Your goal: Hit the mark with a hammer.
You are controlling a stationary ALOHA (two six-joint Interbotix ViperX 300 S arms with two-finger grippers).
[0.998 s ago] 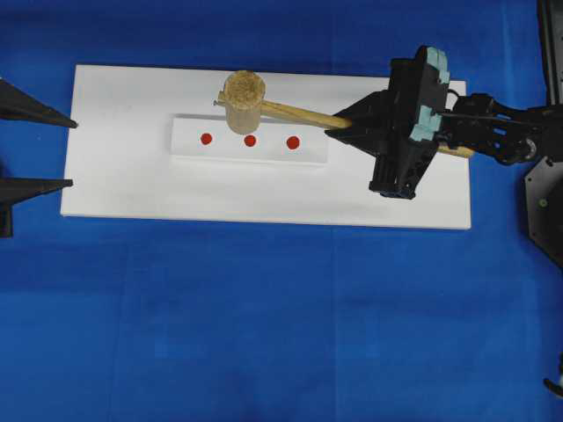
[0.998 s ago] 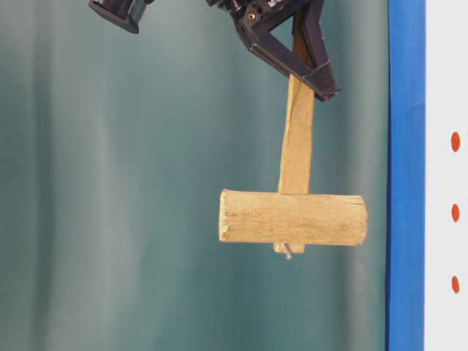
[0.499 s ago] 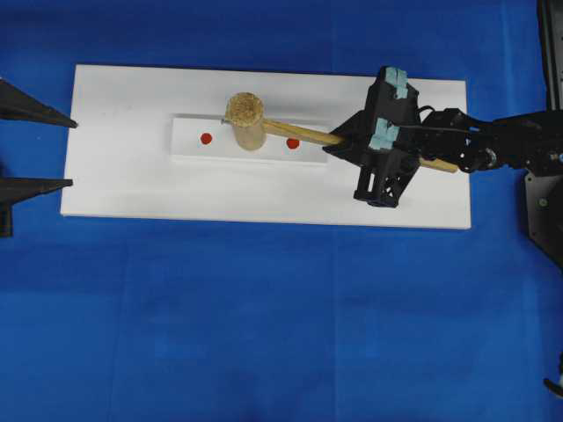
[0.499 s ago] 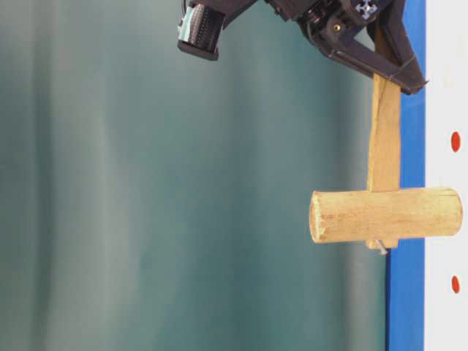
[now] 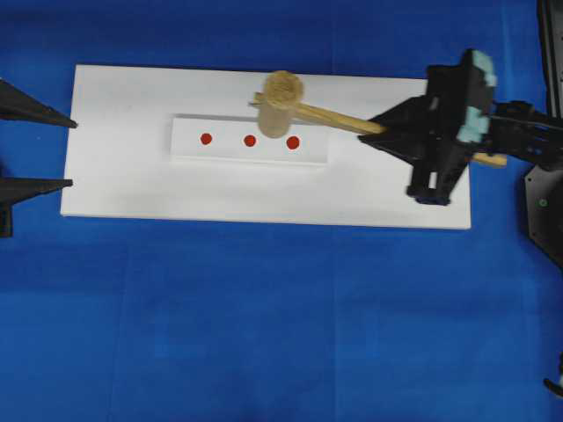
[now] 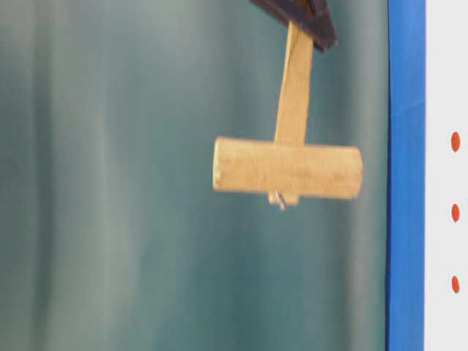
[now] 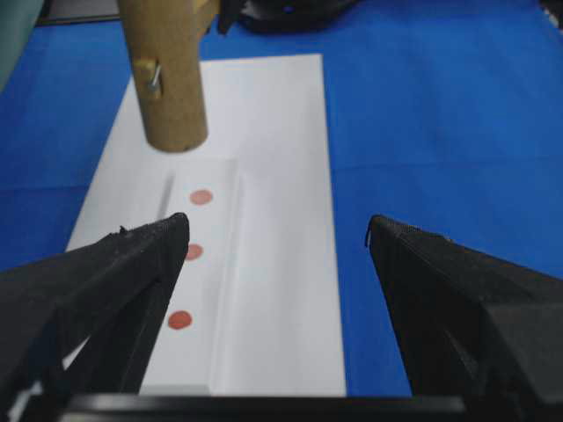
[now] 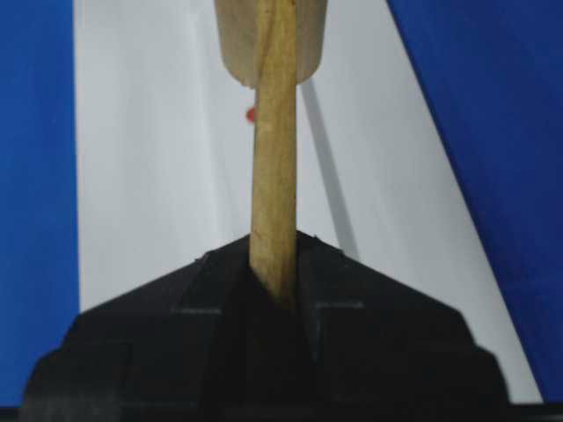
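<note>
Hammer (image 5: 283, 101) of light wood is shown clamped by its thin squared handle in the right gripper (image 5: 380, 134), whose jaws are pressed onto the wood, as is confirmed in the right wrist view. Its thick cylindrical head is seen end-on from overhead, at the far edge of the raised white strip (image 5: 250, 141) between the middle dot and the right-hand dot. In the table-level view the head (image 6: 287, 168) is seen clear of the board, with blue cloth visible between them, and a small metal pin is seen protruding from its side. 3 red dots are carried on the strip; the mark (image 5: 293, 142), slightly the largest, lies at the right end, just beside the head in the overhead view. The strip rests on a white board (image 5: 264, 189) laid on a blue cloth (image 5: 264, 316). The left gripper (image 5: 72, 154) is held spread wide at the board's left edge, touching nothing.
</note>
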